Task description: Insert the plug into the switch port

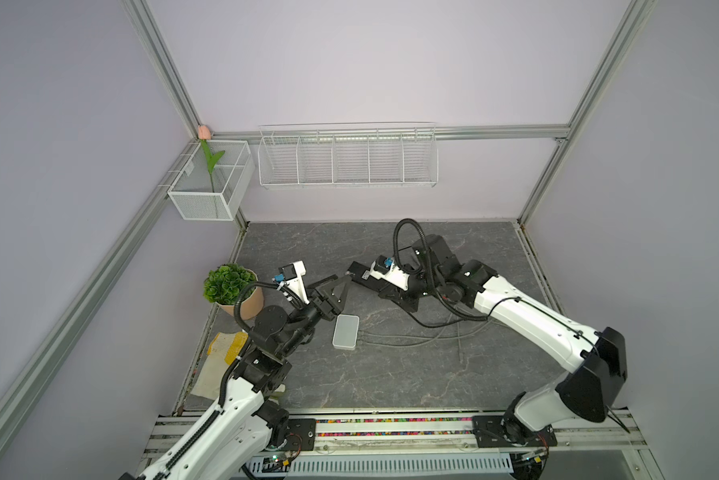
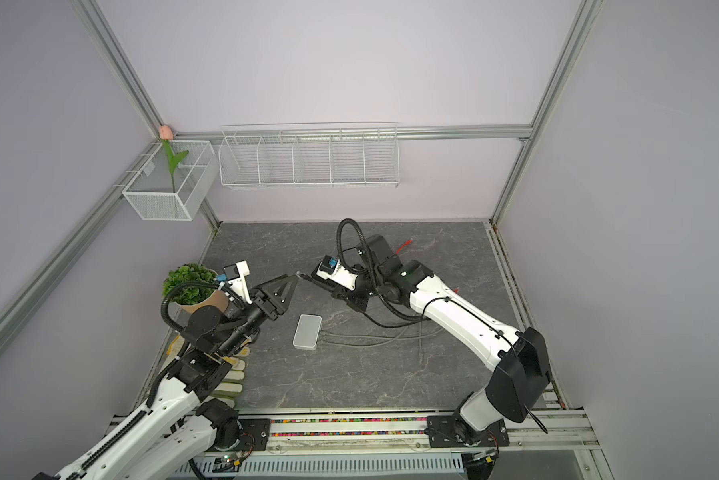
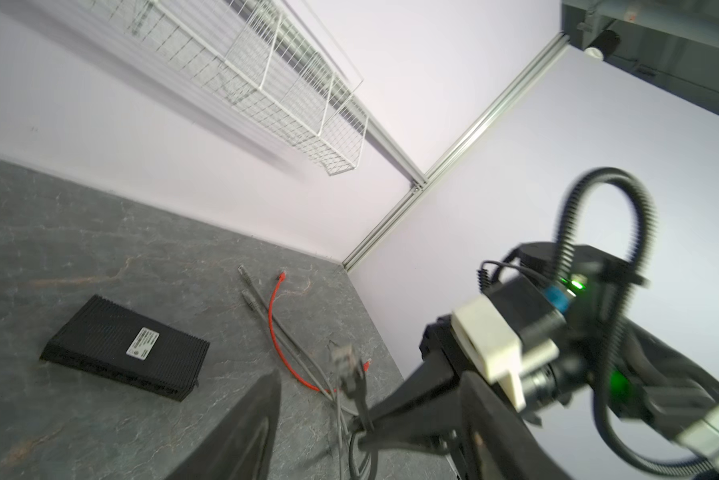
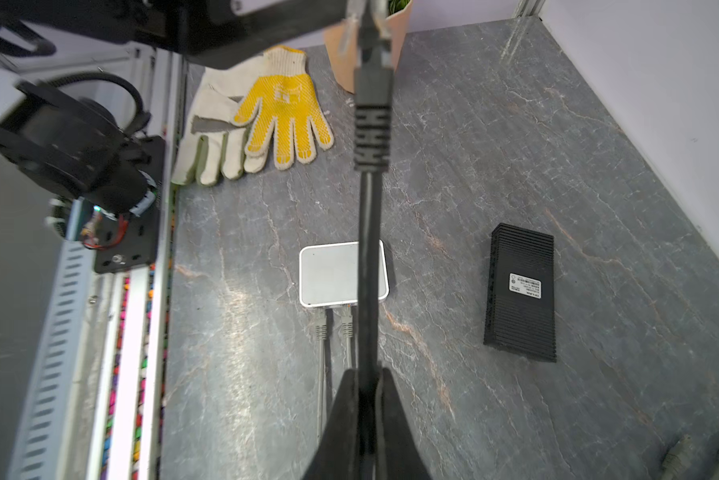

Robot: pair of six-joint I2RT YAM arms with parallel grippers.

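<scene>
1. Right wrist view, hard to read: the plug [image 4: 368, 25] is blurred and cut by the frame edge. Whether the dark, smeared shape beside it touches it, cannot tell.
2. Right gripper [image 4: 365, 376]: jaws clamped on the dark cable [image 4: 368, 249], well behind its ribbed boot. The plug hangs in the air, just beside the other arm's fingertips.
3. Left gripper [image 1: 343, 279]: triangular fingers stand apart and pinch nothing.
4. White switch [image 1: 345, 331]: a flat plastic box with rounded corners, lying on the table, well apart from the plug. Two grey cables [image 4: 319, 328] sit in one edge. In the right wrist view the held cable crosses in front and hides part of that edge.
5. Black box [image 3: 125, 347]: finely ribbed casing with a small white label. In both top views the right arm largely covers it.
6. Knit gloves, one yellow-dotted [image 4: 285, 112] and one pale [image 4: 212, 137], lie overlapping. The left arm partly hides them from above.
7. Loose red cable [image 3: 277, 332] lies on the table near the back wall.
8. Tabletop [image 1: 432, 374]: dark grey, stone-look, with pale veins. Walls are pale lilac in aluminium framing.
9. Wire basket [image 1: 347, 160] hangs on the back wall and the potted plant [image 1: 230, 282] stands at the left edge.
</scene>
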